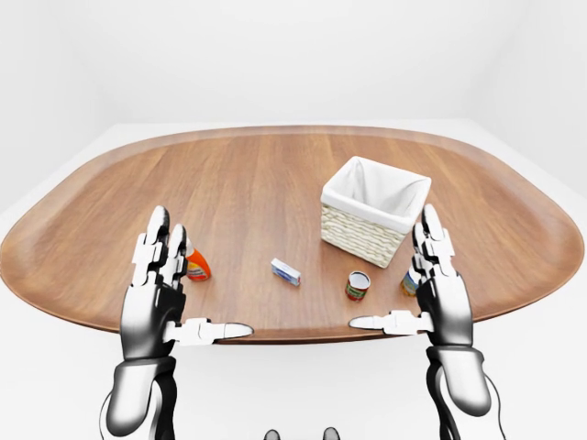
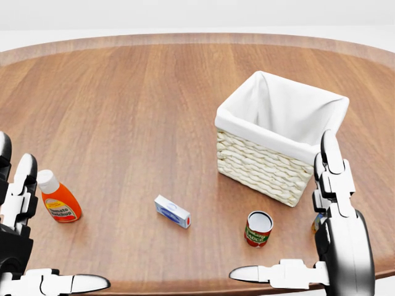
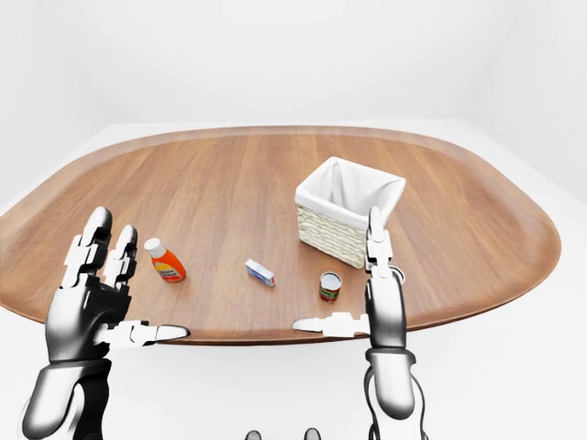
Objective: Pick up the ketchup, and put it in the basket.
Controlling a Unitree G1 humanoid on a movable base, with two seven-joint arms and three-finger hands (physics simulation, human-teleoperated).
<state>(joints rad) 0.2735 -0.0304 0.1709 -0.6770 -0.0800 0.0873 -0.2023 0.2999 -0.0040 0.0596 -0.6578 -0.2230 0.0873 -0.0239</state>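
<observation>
You are facing one ketchup [image 2: 58,200] standing just beside your splayed, empty left hand [image 1: 158,302], one box [image 2: 172,211], two cans [image 2: 258,228], one unfilled basket [image 2: 281,135], your right hand [image 1: 440,295] hanging equally spread.

Bare tabletop [image 2: 123,111] surrounds the ketchup [image 2: 57,198]; only a small box [image 2: 172,211] lies near it.

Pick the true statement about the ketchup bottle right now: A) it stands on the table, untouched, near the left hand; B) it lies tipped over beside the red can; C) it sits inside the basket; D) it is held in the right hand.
A: the ketchup bottle stands upright on the table, just beside the open left hand, which does not grip it; the basket holds nothing visible.
</observation>
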